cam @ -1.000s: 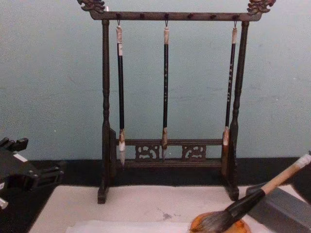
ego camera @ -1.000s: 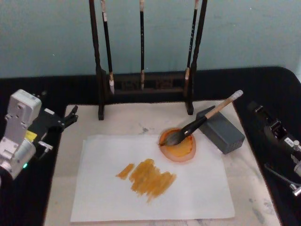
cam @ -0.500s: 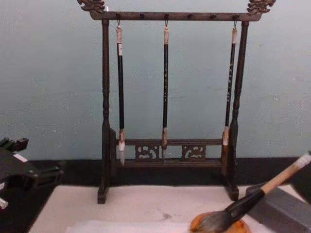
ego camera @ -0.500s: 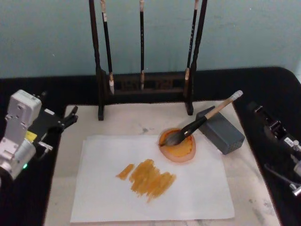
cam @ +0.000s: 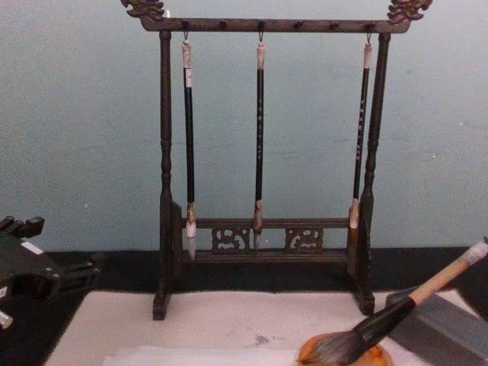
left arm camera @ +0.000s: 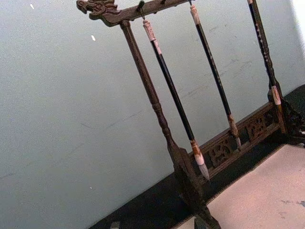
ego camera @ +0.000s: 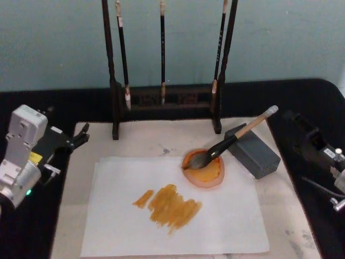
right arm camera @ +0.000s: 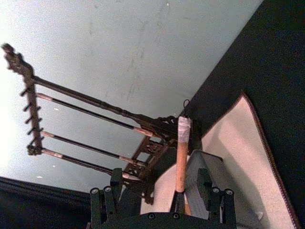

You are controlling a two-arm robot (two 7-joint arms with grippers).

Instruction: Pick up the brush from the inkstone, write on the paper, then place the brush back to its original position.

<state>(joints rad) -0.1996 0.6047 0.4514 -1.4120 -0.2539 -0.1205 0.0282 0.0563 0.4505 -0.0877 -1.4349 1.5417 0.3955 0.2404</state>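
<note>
— Where are we seeing the paper (ego camera: 215,216)?
— It is lying between our grippers, and the left gripper (ego camera: 81,135) is hanging spread beside it. The right gripper (right arm camera: 160,181) is gaping too — the inkstone (ego camera: 207,175) is sitting near it, and the brush (ego camera: 232,138) is resting there, handle pointing at its gap, untouched.

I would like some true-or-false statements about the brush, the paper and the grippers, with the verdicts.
The brush's bristles lie in the inkstone. True.
The paper is blank. False: it bears orange strokes.
The right gripper grips the brush. False: it is open, apart from the brush.
Three thin brushes hang on the rack. True.
The left gripper rests on the paper. False: it is at the mat's left edge.
</note>
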